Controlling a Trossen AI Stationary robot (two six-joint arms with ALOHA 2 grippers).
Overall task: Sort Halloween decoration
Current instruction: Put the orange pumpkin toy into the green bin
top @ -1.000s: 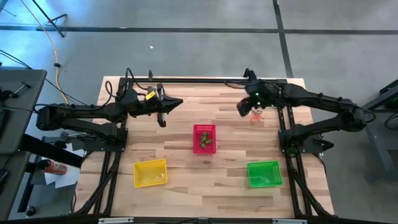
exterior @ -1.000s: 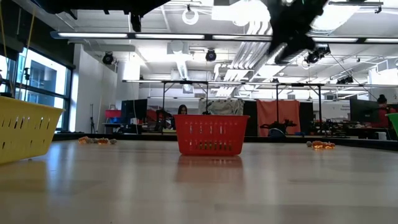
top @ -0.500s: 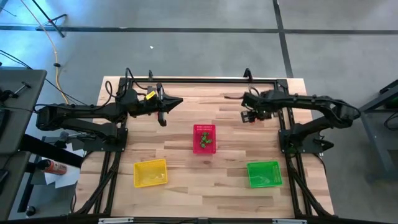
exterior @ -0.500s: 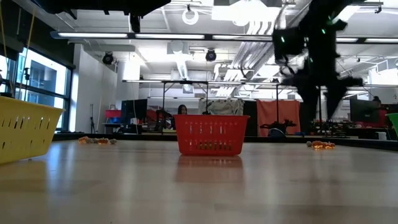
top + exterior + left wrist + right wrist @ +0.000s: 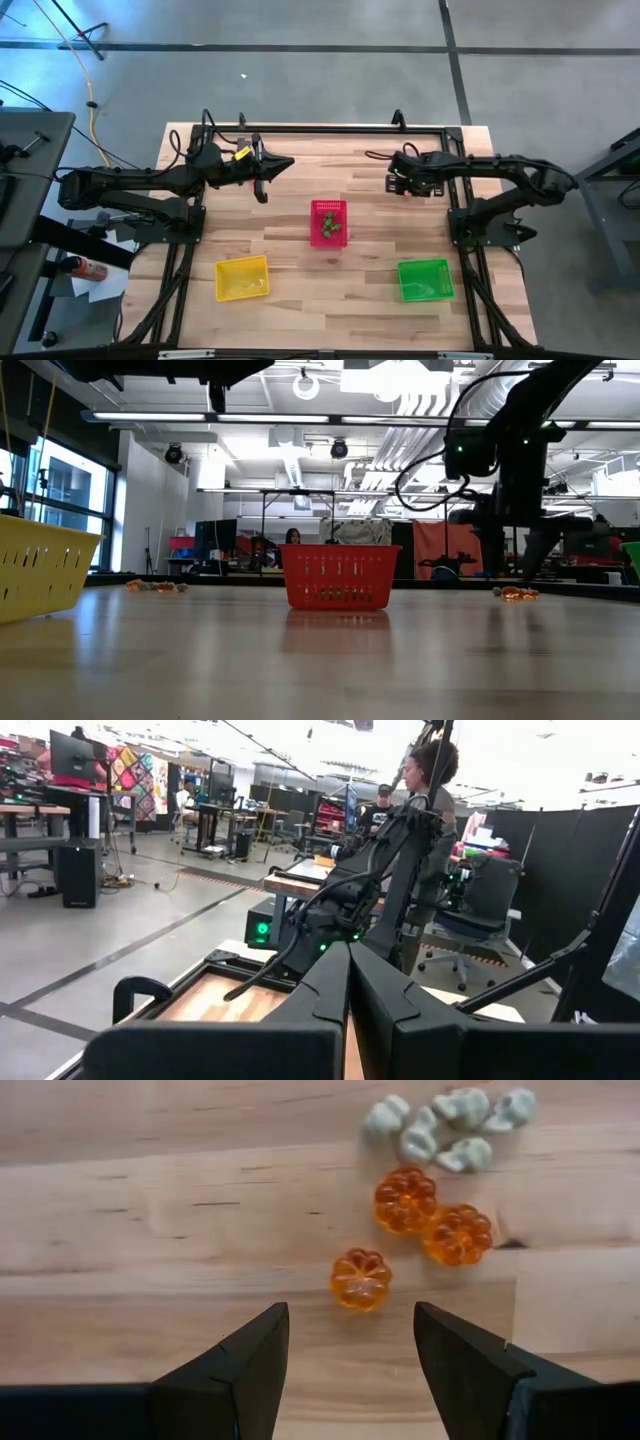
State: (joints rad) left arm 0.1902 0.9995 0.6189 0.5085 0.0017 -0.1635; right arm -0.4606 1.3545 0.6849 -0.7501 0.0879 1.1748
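Three orange pumpkin trinkets (image 5: 361, 1278) and several whitish trinkets (image 5: 440, 1120) lie on the wood at the table's far right. They also show as a small pile (image 5: 518, 593) in the low view. My right gripper (image 5: 350, 1350) hangs open just above them, pointing down, with the nearest pumpkin just ahead of the gap between its fingers; it touches nothing. In the high view this gripper (image 5: 407, 185) hides the pile. My left gripper (image 5: 285, 165) waits shut and level over the far left, holding nothing. A red basket (image 5: 328, 222) holds green trinkets (image 5: 333, 230).
A yellow basket (image 5: 243, 278) stands at the near left and a green basket (image 5: 425, 279) at the near right. A second small pile of trinkets (image 5: 155, 587) lies at the far left. Bare wood runs between the baskets. People stand in the room behind.
My right gripper has come down from well above the table to just over the orange trinkets at the far right. It has tipped to point straight down and rolled about its own axis on the way, and it has stayed open.
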